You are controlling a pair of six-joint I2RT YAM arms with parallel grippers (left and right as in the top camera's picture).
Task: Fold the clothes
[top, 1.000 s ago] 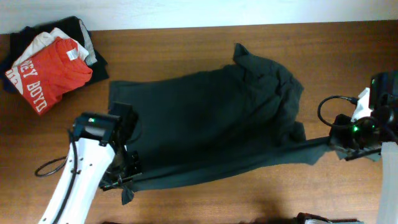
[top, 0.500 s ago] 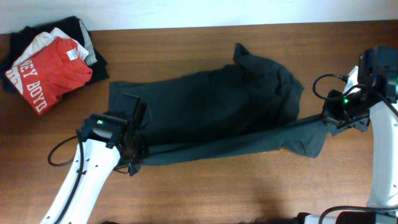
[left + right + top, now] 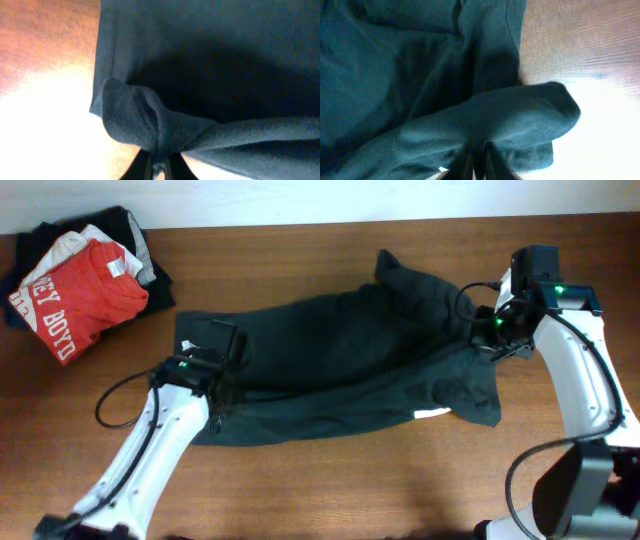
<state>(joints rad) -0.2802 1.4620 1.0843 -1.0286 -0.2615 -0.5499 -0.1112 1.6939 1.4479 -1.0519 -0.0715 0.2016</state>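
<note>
The clothes point(image 3: 340, 360), one dark charcoal T-shirt, lie spread across the middle of the table, with the near edge doubled back over the body. My left gripper point(image 3: 218, 388) sits at the shirt's left end. In the left wrist view its fingers point(image 3: 159, 162) stand close together with a bunched fold of the clothes point(image 3: 150, 120) pinched between them. My right gripper point(image 3: 487, 332) is at the shirt's right end, over the crumpled sleeve area. In its wrist view the fingers point(image 3: 479, 160) are likewise shut on a raised fold of the clothes point(image 3: 520, 115). A small white mark point(image 3: 432, 413) shows near the front hem.
A pile with a red T-shirt point(image 3: 85, 295) on grey, white and dark folded pieces sits at the table's back left corner. Bare wooden table point(image 3: 330, 480) runs along the front edge. The right arm point(image 3: 580, 370) stretches along the table's right side.
Both grippers have carried the shirt's near edge away from the front of the table and over the body. The right one also moved leftward.
</note>
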